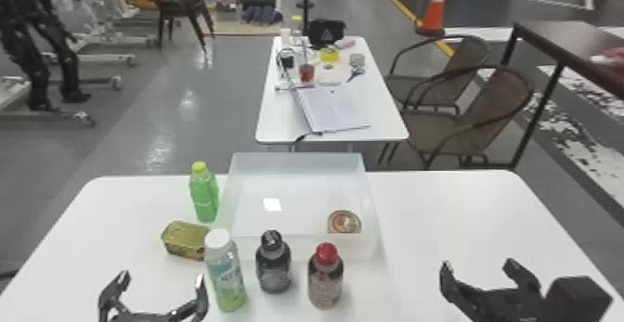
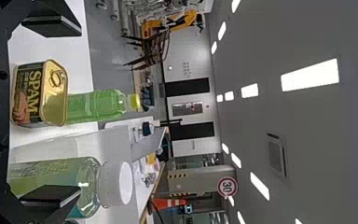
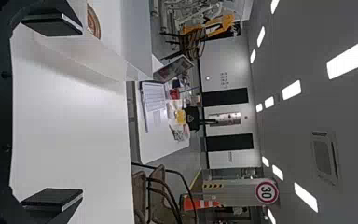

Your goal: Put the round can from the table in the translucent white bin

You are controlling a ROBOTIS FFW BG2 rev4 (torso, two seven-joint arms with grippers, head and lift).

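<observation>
The round can (image 1: 344, 222) lies in the front right part of the translucent white bin (image 1: 297, 163), its lower edge cut off by the front wall. My left gripper (image 1: 162, 281) stands open over the table's front left, short of the rectangular tin, holding nothing. Over the front right of the table, to the right of the bin, is my right gripper (image 1: 480, 270), open and empty. The left wrist view has the left gripper (image 2: 80, 111) with its fingers wide apart. In the right wrist view, the right gripper (image 3: 82, 112) is spread, and part of the round can (image 3: 93, 21) shows beyond one finger.
A green bottle (image 1: 204, 196) and a rectangular tin (image 1: 185, 241) stand left of the bin. Along its front are a white-capped bottle (image 1: 226, 274), a black-capped bottle (image 1: 274, 267) and a red-capped bottle (image 1: 325, 279). Another table (image 1: 278, 126) with a notebook is farther off.
</observation>
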